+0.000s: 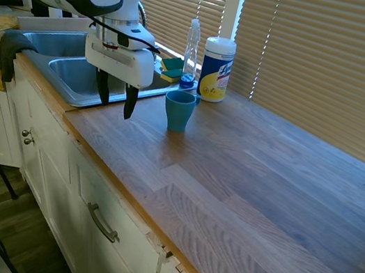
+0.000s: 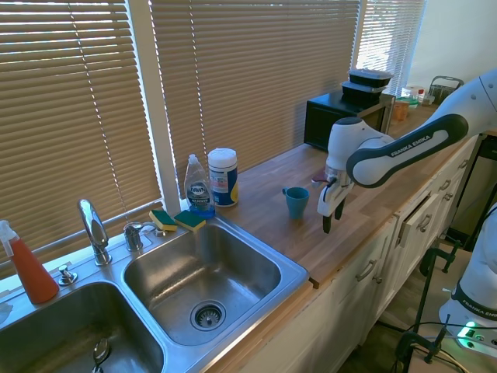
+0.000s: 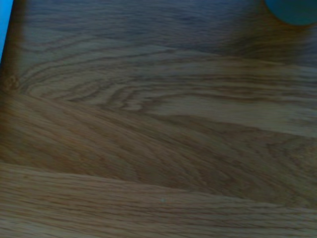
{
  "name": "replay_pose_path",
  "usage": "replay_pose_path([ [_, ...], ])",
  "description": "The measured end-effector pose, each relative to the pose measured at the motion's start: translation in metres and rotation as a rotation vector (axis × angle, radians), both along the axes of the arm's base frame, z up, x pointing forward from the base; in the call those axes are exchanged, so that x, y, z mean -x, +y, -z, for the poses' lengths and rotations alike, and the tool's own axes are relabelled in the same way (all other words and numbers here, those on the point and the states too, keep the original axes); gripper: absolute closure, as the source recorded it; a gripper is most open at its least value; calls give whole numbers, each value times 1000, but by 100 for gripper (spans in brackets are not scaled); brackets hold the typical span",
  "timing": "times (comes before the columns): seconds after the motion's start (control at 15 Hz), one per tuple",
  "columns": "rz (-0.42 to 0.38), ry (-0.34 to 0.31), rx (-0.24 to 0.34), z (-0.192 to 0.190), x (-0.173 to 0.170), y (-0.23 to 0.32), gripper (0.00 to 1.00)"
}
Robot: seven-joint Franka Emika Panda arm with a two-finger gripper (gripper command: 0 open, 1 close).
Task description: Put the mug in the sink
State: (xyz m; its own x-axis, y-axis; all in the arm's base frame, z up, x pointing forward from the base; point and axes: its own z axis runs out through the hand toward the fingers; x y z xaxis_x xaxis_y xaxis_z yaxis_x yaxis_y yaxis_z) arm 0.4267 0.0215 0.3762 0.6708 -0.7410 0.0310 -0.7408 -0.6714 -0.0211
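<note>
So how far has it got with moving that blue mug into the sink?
Barely started. The mug stands upright on the wooden counter, untouched. The claw hangs open and empty beside it, near the counter's front edge. Grabbing, carrying and lowering it into the sink all remain.

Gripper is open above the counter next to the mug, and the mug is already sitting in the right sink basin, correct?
Not quite. The mug is not in the sink; it stands upright on the wooden counter, near the wipes canister. The second exterior view shows both basins without it. The gripper is indeed open above the counter beside the mug.
</note>
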Motion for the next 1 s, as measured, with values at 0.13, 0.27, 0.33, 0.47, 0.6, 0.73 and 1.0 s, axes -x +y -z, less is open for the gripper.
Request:
replay_pose_path([
  [0.13, 1, 2, 1, 0, 0, -1, 0],
  [0.27, 11, -8, 16, -4, -3, -11, 0],
  [0.33, 23, -21, 20, -10, -7, -19, 0],
  [0.47, 43, -52, 23, -29, -18, -30, 0],
  [0.6, 51, -83, 21, -49, -31, -35, 0],
  [0.73, 51, -100, 20, -59, -46, -35, 0],
  [1.0, 57, -124, 10, -62, -86, -34, 0],
])
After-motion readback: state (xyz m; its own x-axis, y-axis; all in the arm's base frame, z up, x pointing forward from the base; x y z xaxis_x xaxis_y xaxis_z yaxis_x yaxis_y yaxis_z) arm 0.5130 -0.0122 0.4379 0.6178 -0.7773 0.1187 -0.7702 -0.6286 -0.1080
